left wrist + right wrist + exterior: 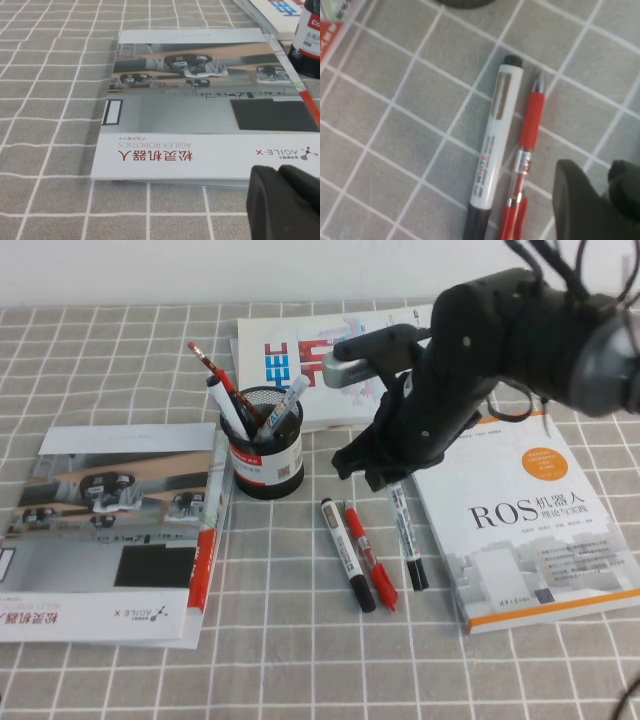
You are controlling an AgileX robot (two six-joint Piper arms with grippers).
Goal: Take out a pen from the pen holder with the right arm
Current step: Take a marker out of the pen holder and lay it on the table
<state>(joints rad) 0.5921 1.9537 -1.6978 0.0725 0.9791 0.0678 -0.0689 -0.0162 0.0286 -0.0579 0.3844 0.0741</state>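
As right gripper [385,472] holds black-capped marker [409,540], left gripper [281,175] by booklet [190,105]

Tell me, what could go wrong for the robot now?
The right gripper holds the lone marker beside the ROS book; it could nudge it into the red pen and white marker. Its arm might also bump the mesh pen holder. The left gripper is parked by the AgileX brochure.
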